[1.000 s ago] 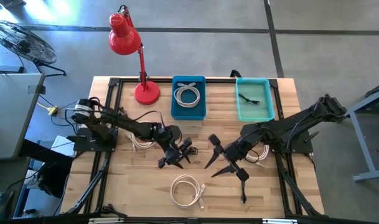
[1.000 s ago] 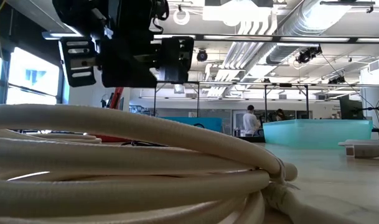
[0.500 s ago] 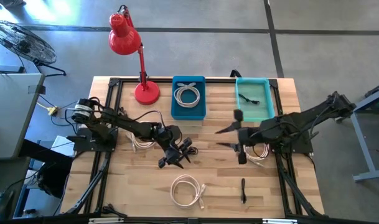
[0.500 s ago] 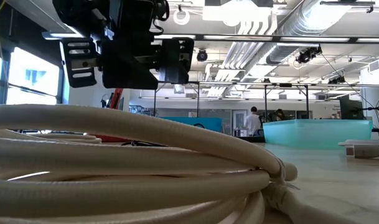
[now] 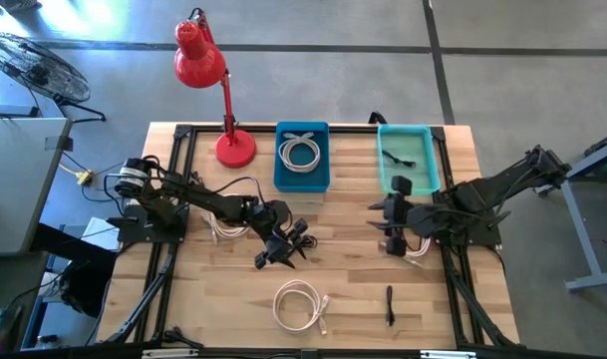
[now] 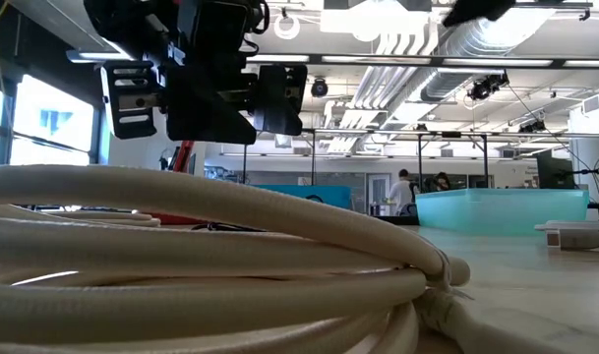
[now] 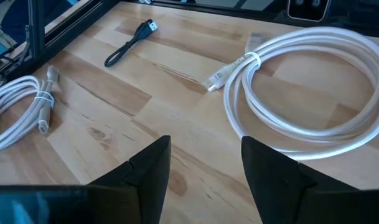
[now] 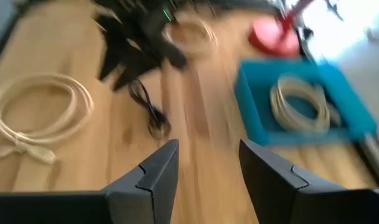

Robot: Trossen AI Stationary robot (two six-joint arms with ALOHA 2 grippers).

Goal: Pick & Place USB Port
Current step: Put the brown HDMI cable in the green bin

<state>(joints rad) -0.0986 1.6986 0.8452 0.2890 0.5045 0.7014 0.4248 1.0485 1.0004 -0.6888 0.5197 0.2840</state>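
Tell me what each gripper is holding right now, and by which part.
Nothing is held. The left gripper is open over bare wood beside the white coiled cable; the right gripper is open too, with nothing between its fingers.

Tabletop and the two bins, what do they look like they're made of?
Pale wooden tabletop: wood planks by the visible grain and seams, matte finish. Dark blue rectangular bin and teal rectangular bin: probably moulded plastic, going by the uniform colour and smooth thin walls; the teal one looks slightly translucent in the low view.

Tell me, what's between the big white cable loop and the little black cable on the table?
Only bare wood separates the white cable loop from the black cable, seen from above.
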